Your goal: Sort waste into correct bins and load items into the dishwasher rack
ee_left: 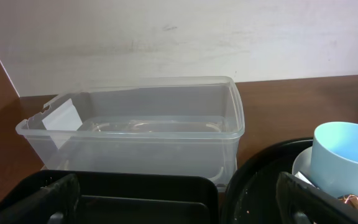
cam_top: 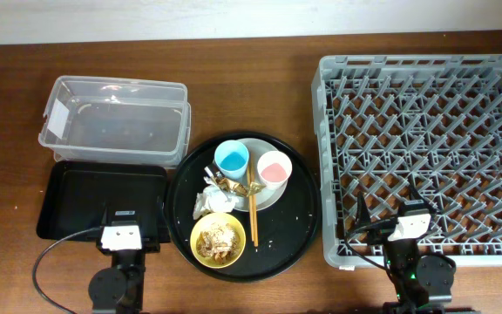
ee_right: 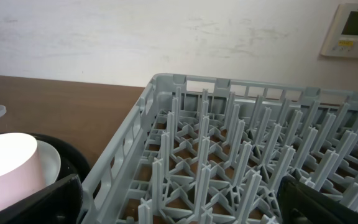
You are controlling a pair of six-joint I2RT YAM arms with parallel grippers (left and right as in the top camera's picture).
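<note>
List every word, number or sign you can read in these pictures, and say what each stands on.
No text can be read anywhere.
White label on the clear tub: no readable print shows.
Wall panel behind the dishwasher rack: its screen and markings are too blurred.
White tags on the two arms: dark marks, too small to read.

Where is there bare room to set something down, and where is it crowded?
Free: the dishwasher rack, clear tub, shallow black tray, and the right side of the round tray by the rack. Crowded: its left-centre, where blue cup, pink cup, plate, yellow bowl, chopsticks and napkin cluster.
</note>
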